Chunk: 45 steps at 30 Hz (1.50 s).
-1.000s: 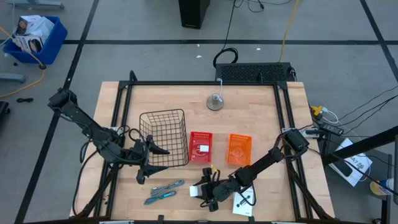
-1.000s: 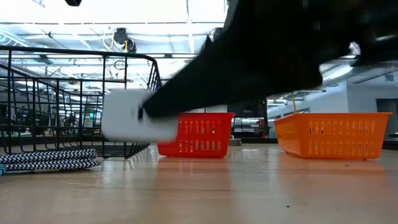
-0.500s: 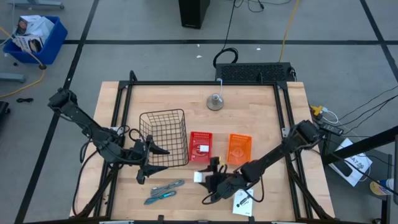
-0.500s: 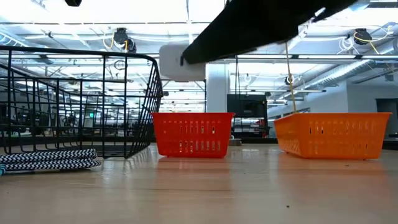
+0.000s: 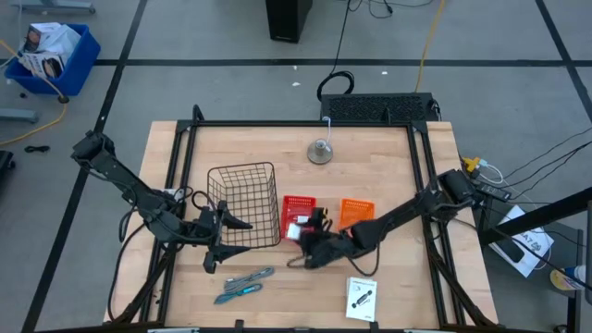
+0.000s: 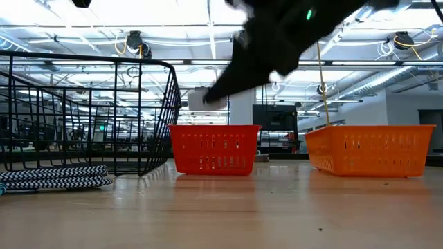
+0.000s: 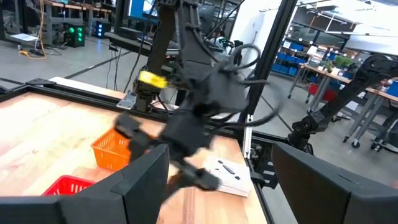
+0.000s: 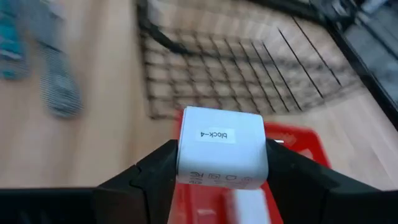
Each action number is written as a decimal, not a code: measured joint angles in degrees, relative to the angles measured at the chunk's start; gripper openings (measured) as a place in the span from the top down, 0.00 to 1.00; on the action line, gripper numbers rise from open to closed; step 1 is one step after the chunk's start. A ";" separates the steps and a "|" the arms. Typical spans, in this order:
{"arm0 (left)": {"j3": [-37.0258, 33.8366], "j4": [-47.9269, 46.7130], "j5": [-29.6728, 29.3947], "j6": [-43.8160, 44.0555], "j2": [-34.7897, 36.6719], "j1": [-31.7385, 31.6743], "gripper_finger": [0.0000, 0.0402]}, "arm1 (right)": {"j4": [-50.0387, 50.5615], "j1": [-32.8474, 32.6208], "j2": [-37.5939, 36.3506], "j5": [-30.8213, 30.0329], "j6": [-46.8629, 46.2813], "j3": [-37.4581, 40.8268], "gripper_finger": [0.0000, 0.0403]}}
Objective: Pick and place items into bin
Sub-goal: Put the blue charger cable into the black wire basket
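Observation:
My right gripper [image 5: 302, 236] [image 8: 221, 163] is shut on the tiny white block [image 8: 221, 144] [image 6: 205, 99], labelled "block-4", and hangs over the red bin [image 5: 298, 209] [image 8: 298, 163]. The blue and grey bundles of cord lie flat on the table near its near edge. So does the flat white packet [image 5: 362, 298] [image 7: 227, 173]. My left gripper [image 5: 237, 235] waits open beside the wire basket [image 5: 244, 203], touching nothing. My right gripper pinches the white block by two opposite sides [image 8: 185, 149], one finger [image 8: 152, 171] on each. The labelled face points at the wrist camera. The arm reaches in from the table's right side, slanting down. The block is lifted clear, above the red bin's near part.
An orange bin [image 5: 357, 215] [image 6: 370, 149] stands right of the red one. A white item [image 8: 249, 205] lies in the red bin. A small metal bell [image 5: 320, 151] sits toward the far edge. Bare wood lies between the bins and the near edge.
My right gripper, shut on the white block all along, already held it above the table near the near edge. It has carried the block up and toward the far edge, to above the red bin. The packet, partly hidden under the arm before, now shows whole.

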<state>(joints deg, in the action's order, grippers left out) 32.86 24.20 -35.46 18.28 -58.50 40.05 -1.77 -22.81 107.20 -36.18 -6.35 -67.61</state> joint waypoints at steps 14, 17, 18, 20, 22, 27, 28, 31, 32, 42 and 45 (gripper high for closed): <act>0.00 -0.06 -0.63 -0.20 0.00 -0.02 0.27 | -0.11 5.13 0.07 0.47 -3.91 4.57 0.47; 0.00 -0.07 -0.63 -0.18 0.00 -0.02 0.27 | -0.64 5.16 0.06 1.92 -3.95 4.57 0.47; 0.00 -0.06 -0.63 -0.17 0.00 -0.02 0.27 | -0.64 5.16 0.05 1.99 -4.10 4.57 0.47; 0.00 -0.06 -0.63 -0.20 0.00 -0.02 0.27 | -0.56 5.16 0.05 1.98 -4.35 4.57 0.47; 0.00 -0.08 -0.63 -0.24 0.00 -0.02 0.27 | -0.71 5.16 0.07 1.98 -4.76 4.57 0.47; 0.00 -0.10 -0.63 -0.29 0.00 -0.02 0.27 | -0.77 5.17 0.04 1.98 -4.78 4.57 0.45; 0.00 -0.10 -0.63 -0.29 0.00 -0.02 0.27 | -0.79 5.16 0.07 1.98 -4.76 4.57 0.45; 0.00 -0.12 -0.63 -0.31 0.00 -0.02 0.27 | -0.79 5.16 0.07 1.98 -4.76 4.57 0.44; 0.00 -0.12 -0.63 -0.31 0.02 -0.02 0.27 | -0.79 5.18 0.06 1.98 -4.76 4.57 0.44; 0.00 -0.14 -0.63 -0.32 0.00 -0.02 0.27 | -0.75 5.24 0.07 4.89 -6.60 4.57 0.43; 0.00 -0.14 -0.64 -0.31 0.00 -0.02 0.27 | -0.75 5.27 0.07 4.70 -6.82 4.54 0.41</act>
<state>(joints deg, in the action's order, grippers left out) 32.86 24.05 -36.10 17.98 -58.50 40.03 -2.52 -17.54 107.26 -31.48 -13.17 -63.07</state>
